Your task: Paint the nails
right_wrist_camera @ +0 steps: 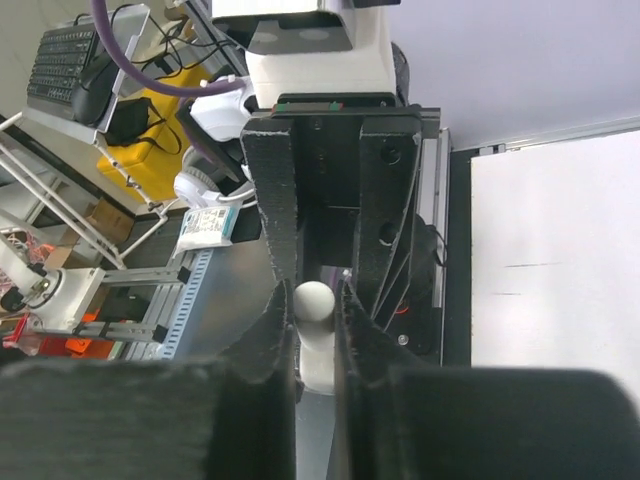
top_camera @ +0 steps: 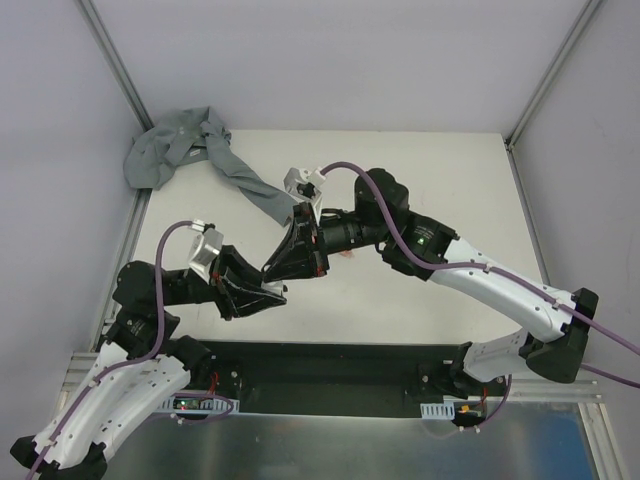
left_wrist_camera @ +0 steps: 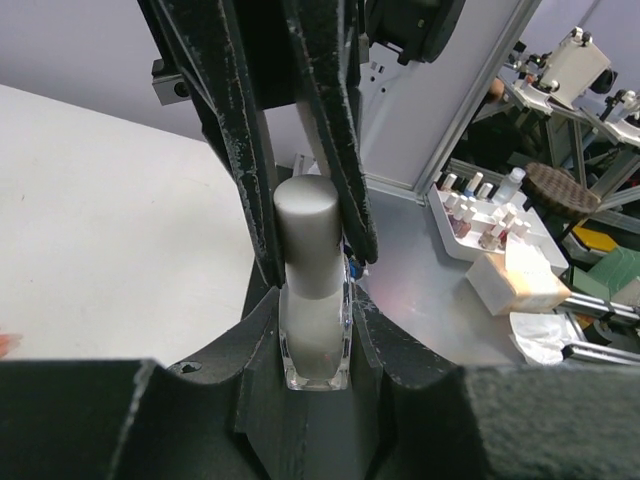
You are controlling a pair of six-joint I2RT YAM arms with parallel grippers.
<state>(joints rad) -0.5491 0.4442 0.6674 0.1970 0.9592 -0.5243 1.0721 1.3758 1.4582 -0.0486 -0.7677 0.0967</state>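
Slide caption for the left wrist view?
Left gripper holds the polish bottle while right gripper clamps its silver cap.

Pale walls (top_camera: pixel 330 60) and metal posts (top_camera: pixel 114 65) enclose the white surface (top_camera: pixel 430 180); beside it, a steel bench (left_wrist_camera: pixel 430 310) carries a tray (left_wrist_camera: pixel 448 232) of bottles (left_wrist_camera: pixel 462 218).

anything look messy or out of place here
Only the grey sleeve: it lies bunched up in the far left corner of the table, one strip trailing toward the middle. No spill shows.

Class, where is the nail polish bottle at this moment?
The nail polish bottle sits centre of the left wrist view, its base between the left fingers, its grey cap pinched by the right fingers.
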